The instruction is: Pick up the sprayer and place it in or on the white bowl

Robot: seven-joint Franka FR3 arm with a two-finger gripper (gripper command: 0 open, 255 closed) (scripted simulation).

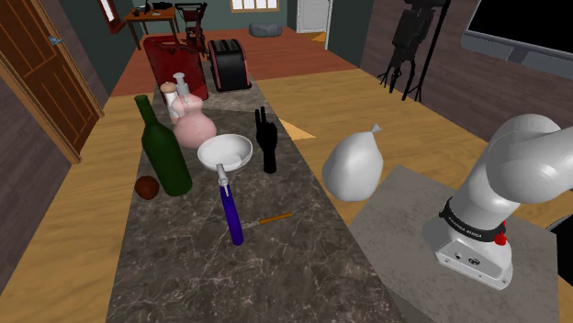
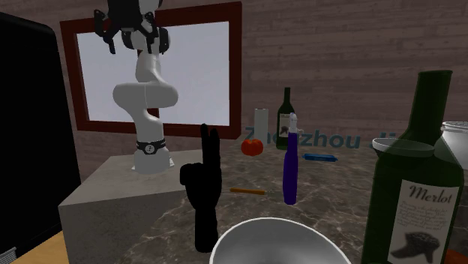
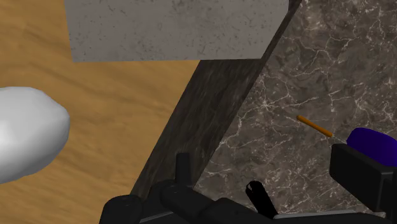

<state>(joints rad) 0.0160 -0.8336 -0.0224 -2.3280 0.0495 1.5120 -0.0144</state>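
The purple sprayer point(image 1: 230, 209) is seen upright on the marble counter point(image 1: 184, 275), a short way from the white bowl point(image 1: 225, 151) — its white nozzle is clear of the bowl's rim. A thin orange pencil point(image 1: 274, 218) is laid close to the sprayer's base, and 1 black hand model point(image 1: 267, 142) is stood at the bowl's other side. A green wine bottle point(image 1: 163, 151) is set nearby. The gripper point(image 3: 304, 170) is raised well apart from the sprayer — its 2 fingers are spread, with nothing clasped.
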